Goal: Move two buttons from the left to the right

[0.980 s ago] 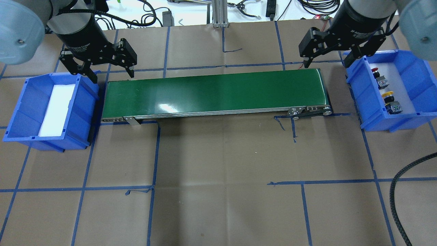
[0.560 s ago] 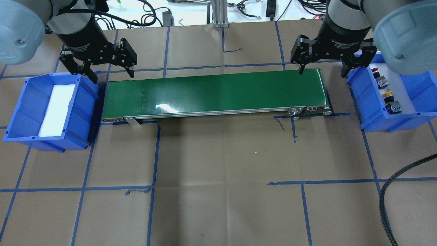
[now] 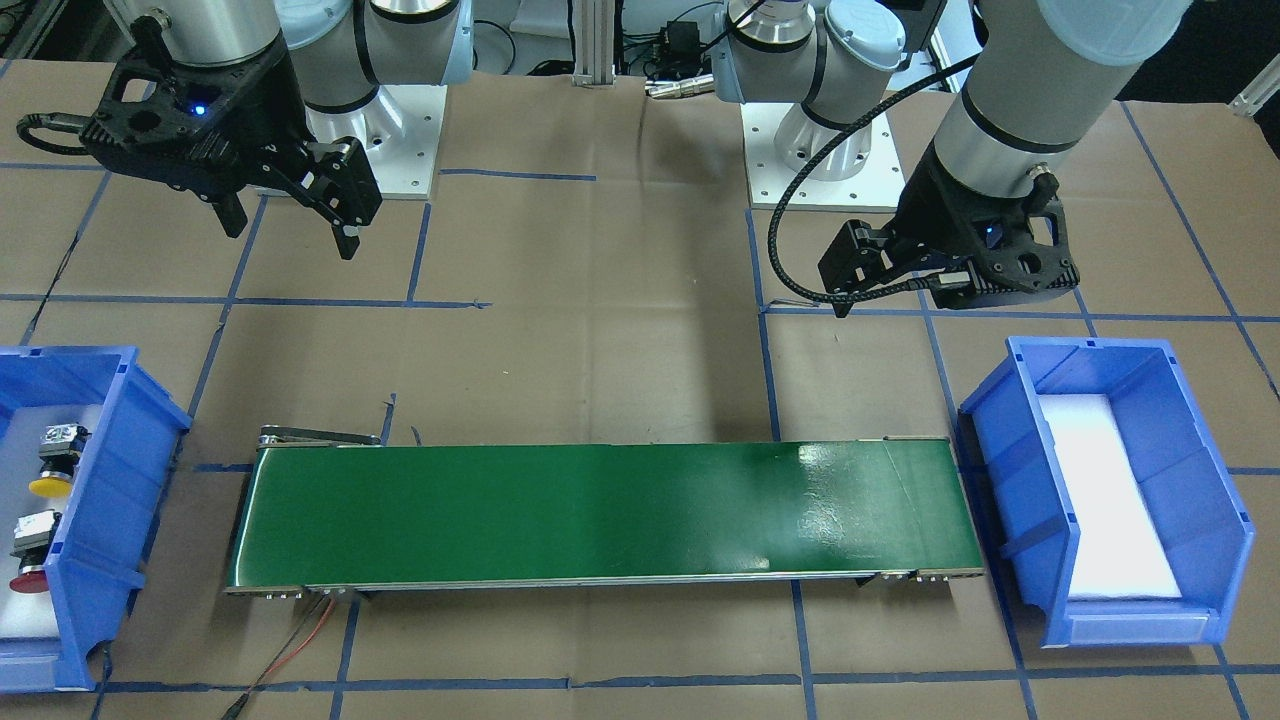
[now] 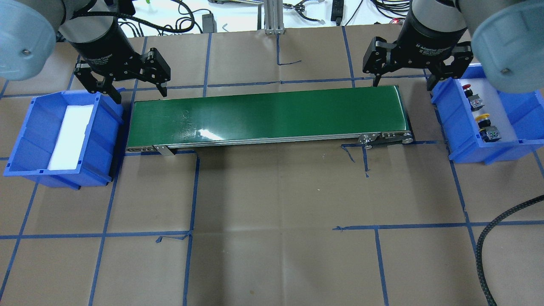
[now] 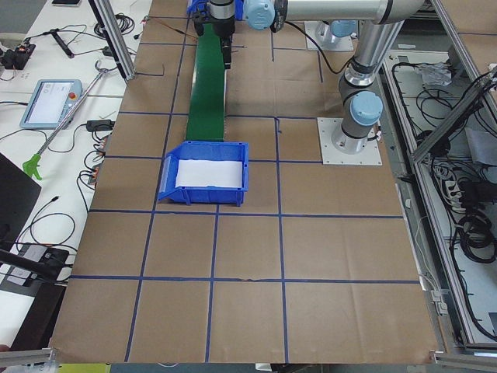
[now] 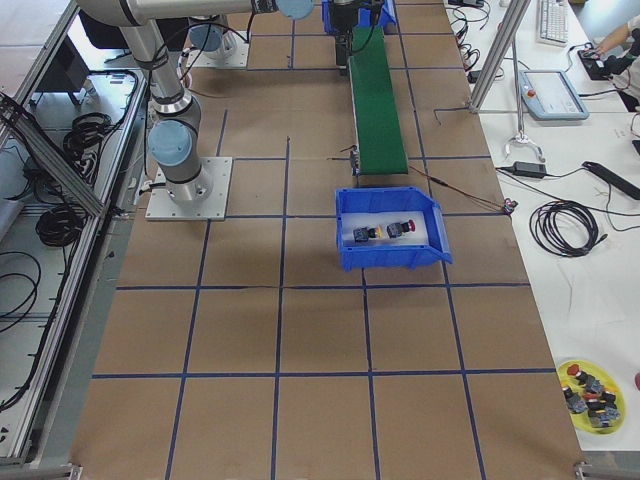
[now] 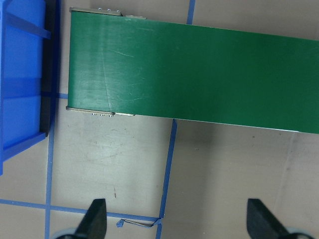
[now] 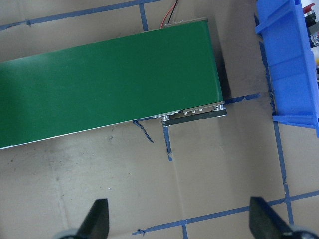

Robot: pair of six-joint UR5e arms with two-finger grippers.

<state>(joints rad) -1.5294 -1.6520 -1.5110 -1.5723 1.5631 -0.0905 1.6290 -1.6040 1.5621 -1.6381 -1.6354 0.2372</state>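
Blue right bin [image 4: 446, 121] holds red button [image 4: 468, 89] and yellow button [image 4: 482, 116]. My left end effector [image 4: 140, 97] and right end effector [image 4: 403, 84]: spread, empty. Transport looks done; I'd retreat upward, clear of the bin wall.

Overhead, front views oppose; wrist cams look down; all share belt [image 4: 267, 114].
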